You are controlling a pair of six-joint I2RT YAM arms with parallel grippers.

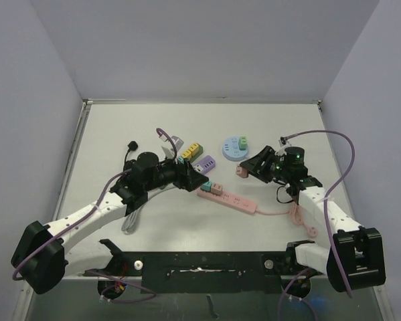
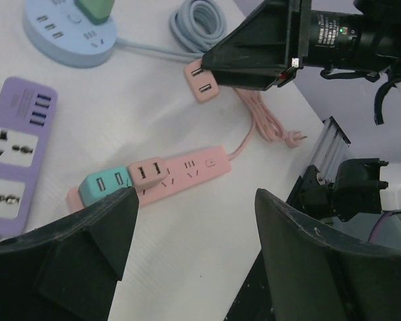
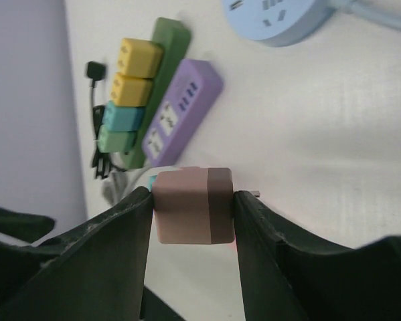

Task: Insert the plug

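Plug gripped, not inserted yet.
Right gripper [image 3: 193, 200] is clamped on the pink plug [image 3: 187, 224], squeezed between both fingers and clear of any socket. Left gripper [image 2: 193, 207] has its fingers wide apart and holds nothing. It hovers well above the pink power strip [image 2: 187, 170], over the end where a teal adapter [image 2: 103, 187] and a pink adapter [image 2: 148, 170] are already plugged in. Remaining, as I read it: carry the plug to a free socket, line up the pins, push home. The left arm looks placed to take the plug from the right gripper. Right wrist view shows the grip itself, but the plug blocks most of the strip. Left wrist view shows free sockets beyond its fingers. Top view shows the right gripper well apart from the strip.
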